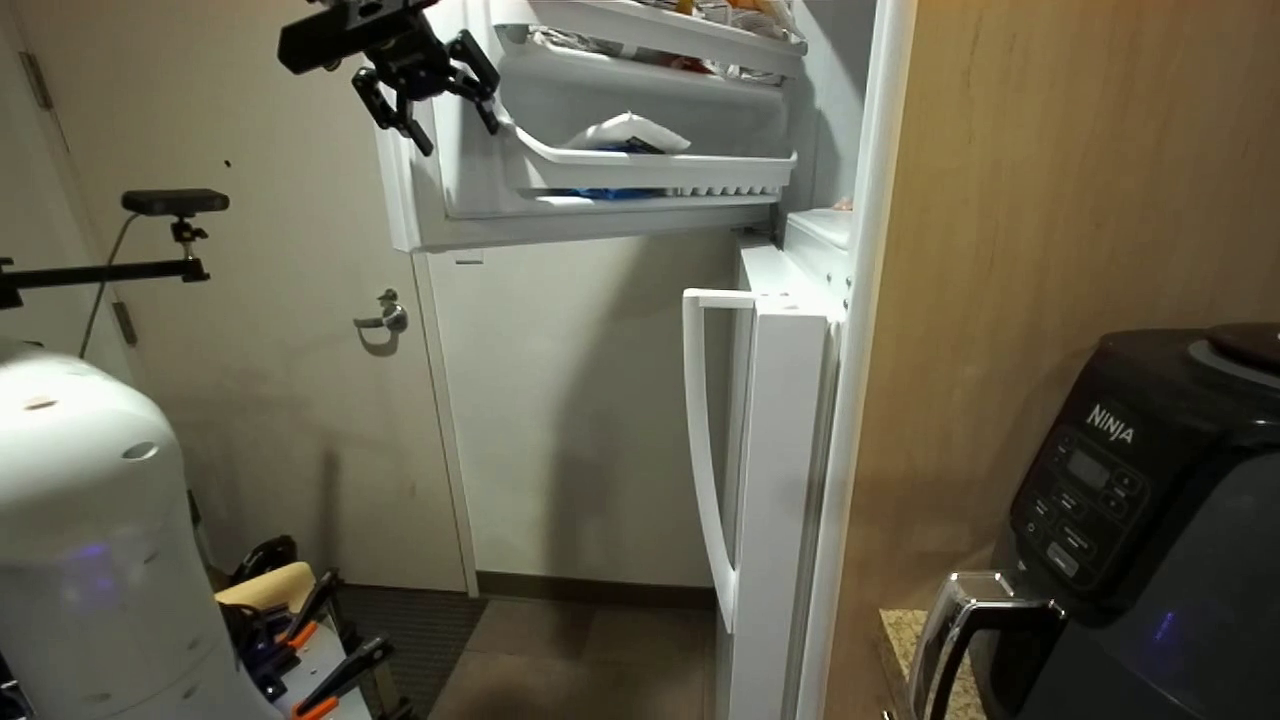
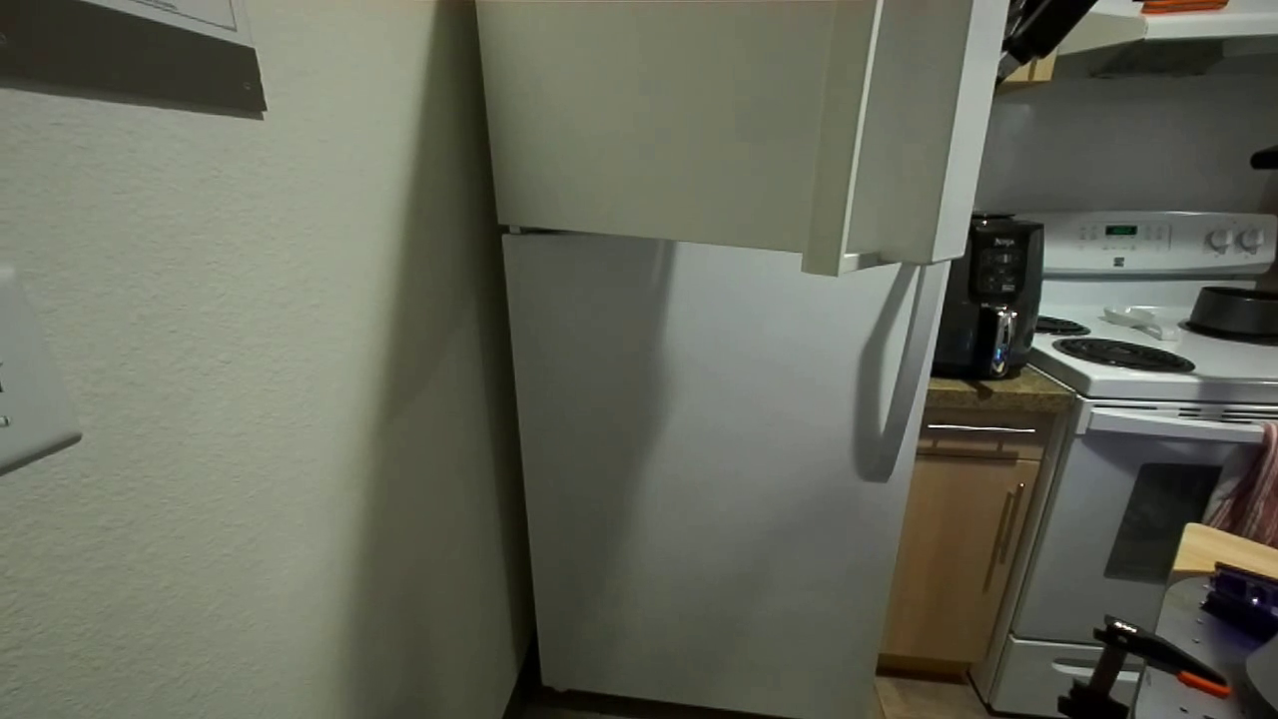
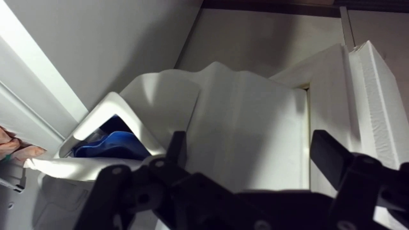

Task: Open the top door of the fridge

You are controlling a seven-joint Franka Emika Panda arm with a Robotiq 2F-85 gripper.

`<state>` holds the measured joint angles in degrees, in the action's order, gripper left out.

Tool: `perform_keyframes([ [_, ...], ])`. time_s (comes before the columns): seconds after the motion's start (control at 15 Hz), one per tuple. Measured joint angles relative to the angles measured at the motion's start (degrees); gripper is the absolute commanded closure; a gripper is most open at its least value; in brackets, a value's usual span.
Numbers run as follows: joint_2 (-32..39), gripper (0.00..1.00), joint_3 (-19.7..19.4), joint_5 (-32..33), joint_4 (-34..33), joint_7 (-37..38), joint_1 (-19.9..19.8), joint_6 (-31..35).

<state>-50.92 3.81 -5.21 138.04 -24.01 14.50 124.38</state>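
The fridge's top door (image 1: 610, 228) stands swung open in an exterior view, its inner side and white shelf bins (image 1: 660, 172) facing the robot. Its outer face (image 2: 649, 120) also shows in an exterior view. The fridge (image 2: 699, 449) has its lower door closed. My gripper (image 1: 458, 140) is open, with nothing between its fingers, at the inner side of the top door near its free edge. In the wrist view my open gripper (image 3: 247, 137) has its fingers apart over the door's inner panel (image 3: 230, 121). Whether a finger touches the door cannot be told.
A white room door (image 1: 260, 300) with a lever handle is behind. A black Ninja appliance (image 1: 1100, 520) stands on the counter beside the fridge. The lower door handle (image 1: 705, 450) sticks out. A stove (image 2: 1148, 350) stands further along. A textured wall (image 2: 250, 350) flanks the fridge.
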Motion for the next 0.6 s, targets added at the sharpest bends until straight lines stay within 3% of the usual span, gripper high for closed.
perform_keyframes([
  [0.6,1.07,0.00,2.50,-0.03,1.11,1.03,4.95,4.24],
])
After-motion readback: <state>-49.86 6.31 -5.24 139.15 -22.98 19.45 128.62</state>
